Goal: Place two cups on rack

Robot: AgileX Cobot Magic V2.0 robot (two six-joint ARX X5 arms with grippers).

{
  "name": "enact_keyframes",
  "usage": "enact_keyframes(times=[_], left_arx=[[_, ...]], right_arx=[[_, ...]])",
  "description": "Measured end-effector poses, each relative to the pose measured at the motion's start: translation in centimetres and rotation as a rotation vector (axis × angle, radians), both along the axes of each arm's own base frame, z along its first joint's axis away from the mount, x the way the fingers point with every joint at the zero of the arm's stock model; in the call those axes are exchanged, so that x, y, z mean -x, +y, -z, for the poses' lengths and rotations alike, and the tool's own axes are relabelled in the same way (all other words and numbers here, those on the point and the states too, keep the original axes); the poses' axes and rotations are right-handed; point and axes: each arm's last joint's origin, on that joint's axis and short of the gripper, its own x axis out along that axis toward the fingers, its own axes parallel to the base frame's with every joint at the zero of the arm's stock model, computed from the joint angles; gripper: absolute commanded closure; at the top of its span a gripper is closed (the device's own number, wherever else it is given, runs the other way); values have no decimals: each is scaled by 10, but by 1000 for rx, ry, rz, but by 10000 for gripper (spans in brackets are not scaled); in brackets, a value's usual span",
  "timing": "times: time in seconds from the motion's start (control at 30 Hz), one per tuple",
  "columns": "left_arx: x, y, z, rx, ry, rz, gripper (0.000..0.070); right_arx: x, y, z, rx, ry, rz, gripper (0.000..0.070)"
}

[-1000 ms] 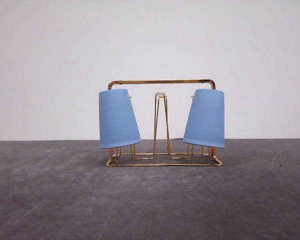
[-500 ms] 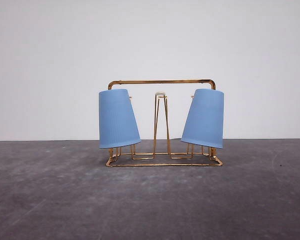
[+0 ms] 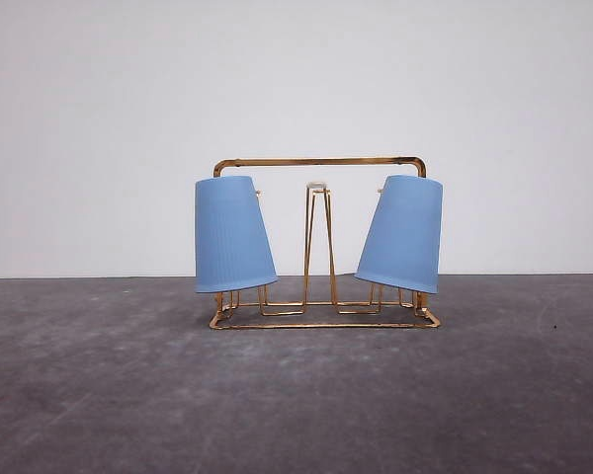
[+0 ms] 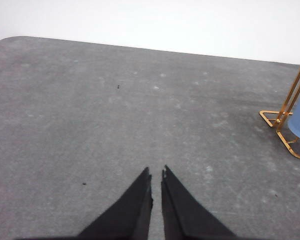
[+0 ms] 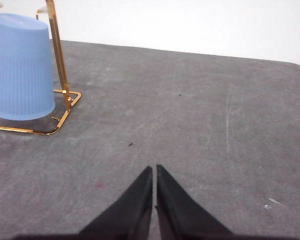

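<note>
Left tool: the left tool (image 4: 156, 172) hangs over bare worktop with its black tapered fingers pressed nearly together, grasping nothing; the rack's corner lies well off to one side of it.
Right tool: the right tool (image 5: 154, 169) is likewise clenched on nothing, fingertips almost touching, over the worktop and apart from the rack.
Left cup: the left cup (image 3: 234, 234) sits upside down on a prong at the rack's left end, mouth down and tilted outward.
Right cup: the right cup (image 3: 401, 233) hangs the same way at the right end, leaning the opposite way.
Rack: the rack (image 3: 319, 162) stands on the worktop (image 3: 296, 395) in the middle of the front view, its centre prongs bare.
Progress: judging by how things lie, both cups are placed and nothing appears left to do, the arms being already clear.
Materials: the cups are light blue plastic, tapered, finely ribbed, handleless; the rack is thin gold wire with an arched top bar, a flat base loop and pale-tipped prongs; the worktop is dull, mottled grey, lightly scuffed.
</note>
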Motion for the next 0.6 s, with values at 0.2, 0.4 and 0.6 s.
enact_keyframes(times=[0.2, 0.4, 0.6], left_arx=[[0, 0, 0, 0, 0, 0, 685], [0, 0, 0, 0, 0, 0, 685], [0, 0, 0, 0, 0, 0, 685]], right_arx=[[0, 0, 0, 0, 0, 0, 689], [0, 0, 0, 0, 0, 0, 689], [0, 0, 0, 0, 0, 0, 689]])
